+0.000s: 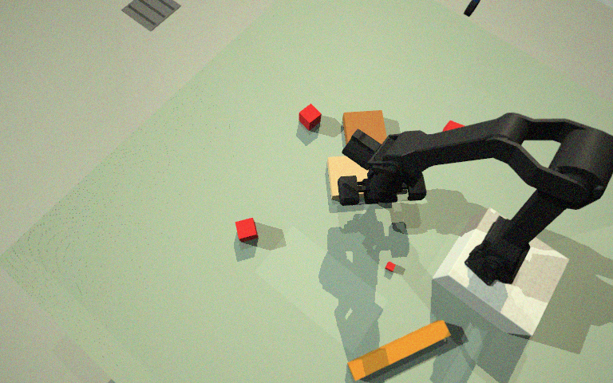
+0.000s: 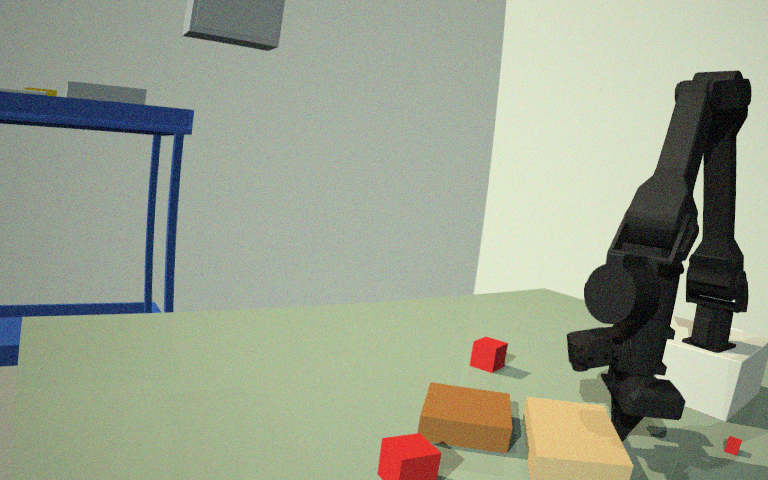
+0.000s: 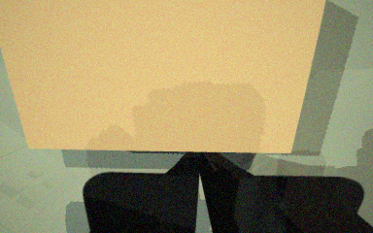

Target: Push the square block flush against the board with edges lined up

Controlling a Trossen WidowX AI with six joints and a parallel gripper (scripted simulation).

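The pale tan square block (image 1: 338,173) (image 2: 566,441) (image 3: 160,68) lies flat on the green table top. My gripper (image 1: 381,194) (image 2: 623,433) (image 3: 198,149) is shut and empty. It points down, with its fingertips at table level against the block's side that faces the arm's base. A brown-orange slab (image 1: 363,124) (image 2: 465,416) lies just beyond the tan block, with a narrow gap between them in the exterior view. A long orange board (image 1: 400,348) lies far off, near the front of the table. My arm hides where the tan block and the slab come closest in the top view.
Red cubes lie around: one (image 1: 309,116) (image 2: 488,353) by the slab, one (image 1: 246,228) (image 2: 407,457) to the left, one (image 1: 452,124) behind the arm, and a tiny one (image 1: 389,266) (image 2: 732,444). The white base pedestal (image 1: 520,298) (image 2: 713,384) stands to the right. A blue table (image 2: 96,116) stands far off.
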